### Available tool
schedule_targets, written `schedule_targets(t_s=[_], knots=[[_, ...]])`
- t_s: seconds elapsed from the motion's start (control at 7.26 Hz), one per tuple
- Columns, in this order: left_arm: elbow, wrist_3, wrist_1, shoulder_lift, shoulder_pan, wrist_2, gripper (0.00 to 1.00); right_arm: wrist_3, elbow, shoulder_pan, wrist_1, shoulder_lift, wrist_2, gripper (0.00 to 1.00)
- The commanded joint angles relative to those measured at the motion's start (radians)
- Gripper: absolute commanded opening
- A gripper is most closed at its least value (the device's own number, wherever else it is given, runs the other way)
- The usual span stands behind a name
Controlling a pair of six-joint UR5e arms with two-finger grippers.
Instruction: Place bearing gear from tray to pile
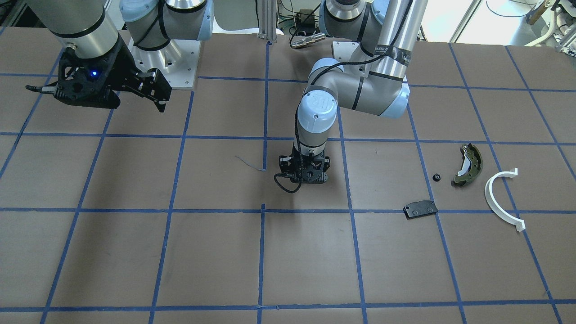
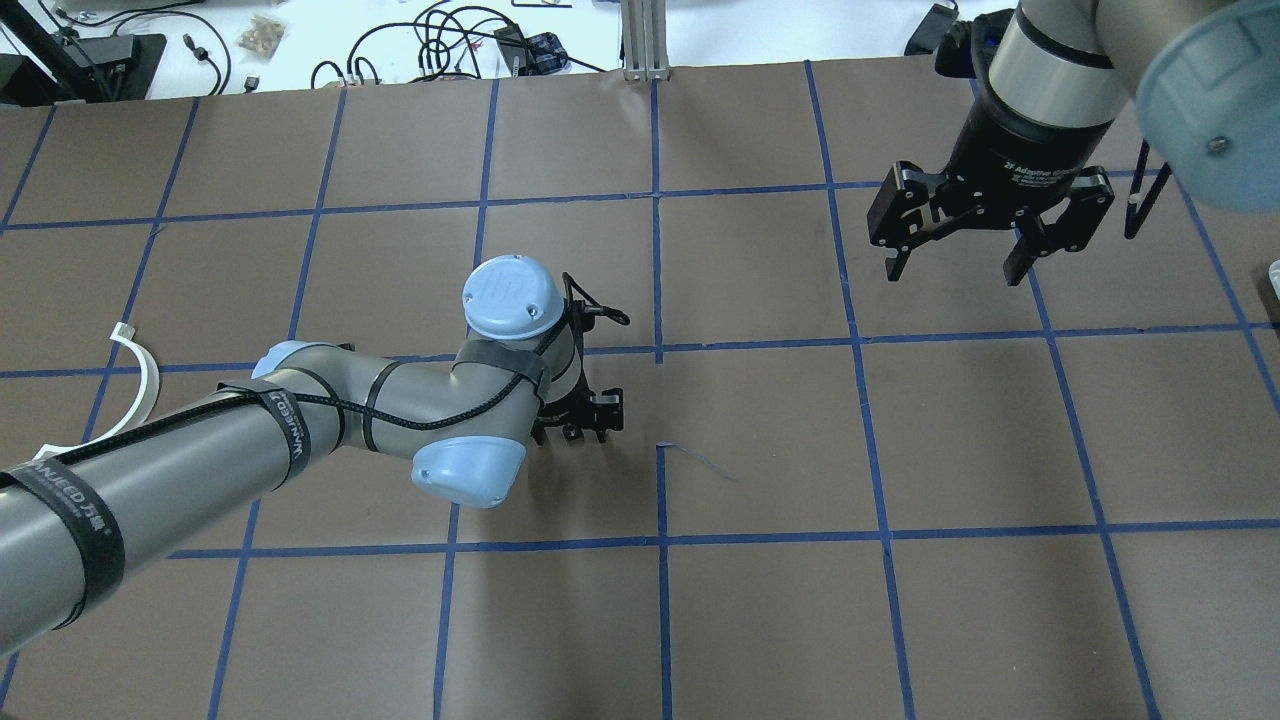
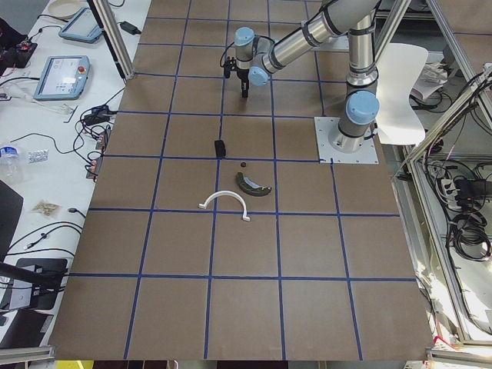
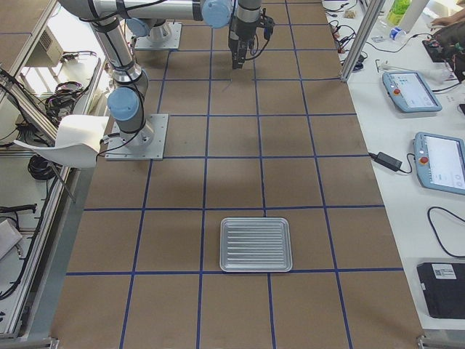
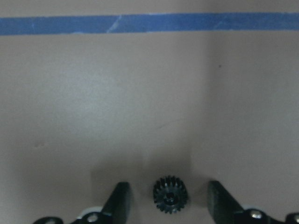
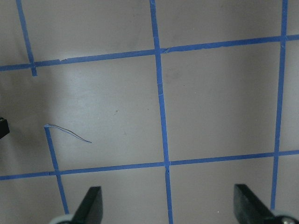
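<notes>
Gripping, left: nothing. The left gripper (image 5: 167, 185) points straight down near the middle of the table (image 1: 135, 252). Its fingers (image 5: 120, 200) are spread, with a gap on each side of the gear (image 5: 170, 194).
Gear: a small dark toothed wheel lying flat on the brown table between the left fingers. Neither finger touches it, and a line of blue tape crosses the table beyond it.
Right gripper (image 2: 951, 272): hangs above the table on the robot's right with its fingers wide apart and nothing between them. Its wrist view shows only brown paper and blue tape.
Tray (image 4: 256, 244): a ribbed metal rectangle at the table's end on the robot's right, seen only in the right side view. Its ribbed floor shows from rim to rim, and it is well apart from both arms.
Pile: a loose group on the robot's left, well apart from the gear.
Shoe (image 1: 470, 163): olive-green and curved, with a white inner face.
Half-ring (image 1: 497, 198): white, just beside the shoe on the outer side.
Plate (image 1: 420, 209): flat, black, with holes, nearest the left gripper.
Small black part (image 1: 436, 177): between plate and shoe, too small to tell what it is.
</notes>
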Motion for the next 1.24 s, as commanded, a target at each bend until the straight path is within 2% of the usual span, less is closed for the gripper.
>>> schedule_targets(t_s=[0.0, 0.14, 0.28, 0.69, 1.1], knots=[[0.017, 0.008, -0.002, 0.021, 0.005, 0.003, 0.0, 0.011, 0.01, -0.002, -0.002, -0.003, 0.0, 1.0], [0.037, 0.064, -0.017, 0.039, 0.038, 0.053, 0.0, 0.01, 0.013, 0.0, -0.002, -0.003, 0.0, 1.0], [0.055, 0.154, -0.112, 0.082, 0.111, 0.079, 0.0, 0.01, 0.021, -0.002, -0.003, -0.005, 0.0, 1.0], [0.051, 0.38, -0.264, 0.2, 0.412, 0.089, 0.0, 0.008, 0.021, 0.0, -0.051, -0.006, 0.0, 1.0], [0.046, 0.726, -0.259, 0.216, 0.691, 0.089, 0.0, 0.011, 0.021, 0.001, -0.051, -0.009, 0.003, 1.0]])
